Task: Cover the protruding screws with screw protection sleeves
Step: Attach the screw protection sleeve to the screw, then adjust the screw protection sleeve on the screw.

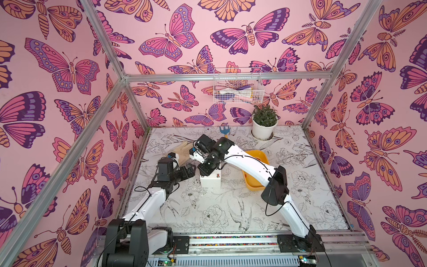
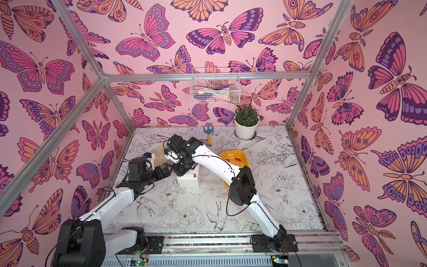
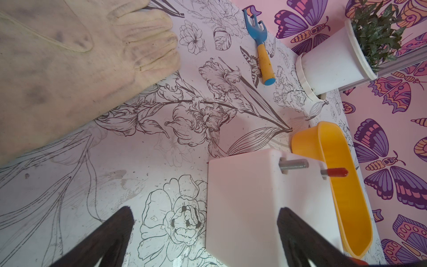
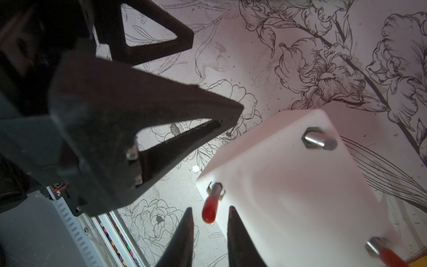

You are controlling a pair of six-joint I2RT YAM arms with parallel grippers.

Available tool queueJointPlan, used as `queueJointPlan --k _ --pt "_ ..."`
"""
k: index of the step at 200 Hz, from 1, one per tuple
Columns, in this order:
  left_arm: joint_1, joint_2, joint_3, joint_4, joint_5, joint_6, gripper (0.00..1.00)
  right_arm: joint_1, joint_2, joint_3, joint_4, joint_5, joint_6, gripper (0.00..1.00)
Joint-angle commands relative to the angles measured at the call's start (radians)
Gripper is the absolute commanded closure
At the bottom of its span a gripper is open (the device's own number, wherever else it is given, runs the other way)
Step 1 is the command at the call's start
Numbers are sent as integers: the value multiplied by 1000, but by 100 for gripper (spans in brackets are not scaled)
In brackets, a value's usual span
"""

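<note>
The white box [image 4: 288, 196] shows three protruding screws in the right wrist view. One [image 4: 320, 141] is bare; two carry red screw protection sleeves [image 4: 209, 208], the other at the box's corner [image 4: 388, 254]. My right gripper [image 4: 210, 209] is open just above the box, its tips either side of the nearer sleeve with a gap on each side. My left gripper [image 3: 205, 215] is wide open beside the box [image 3: 242, 196], holding nothing. A bare screw [image 3: 293, 164] and a sleeved one [image 3: 335, 172] show there. More sleeves [image 2: 233, 159] lie in the yellow tray [image 2: 245, 161].
A soiled cloth glove [image 3: 69, 69] lies beyond the left arm. A small blue rake with a yellow handle [image 3: 258, 46] and a white plant pot [image 3: 335, 57] stand at the back. The yellow tray [image 1: 251, 187] sits right of the box [image 1: 210, 181], under the right arm.
</note>
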Motion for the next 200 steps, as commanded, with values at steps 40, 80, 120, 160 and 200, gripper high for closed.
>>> queueJointPlan --k 40,80,120,160,200 --pt "7 -20 19 -31 0 4 1 2 -110 -50 43 52 12 68" --pt "6 -45 67 -100 -10 14 4 -10 -228 -176 147 71 33 67" --pt "6 -65 79 -113 3 -31 8 -52 -340 -351 267 151 121 74" --pt "4 -91 88 -128 27 -70 18 -143 -457 -584 403 123 206 82" --pt "-5 -148 107 -182 23 -92 38 -269 -565 -818 547 0 294 86"
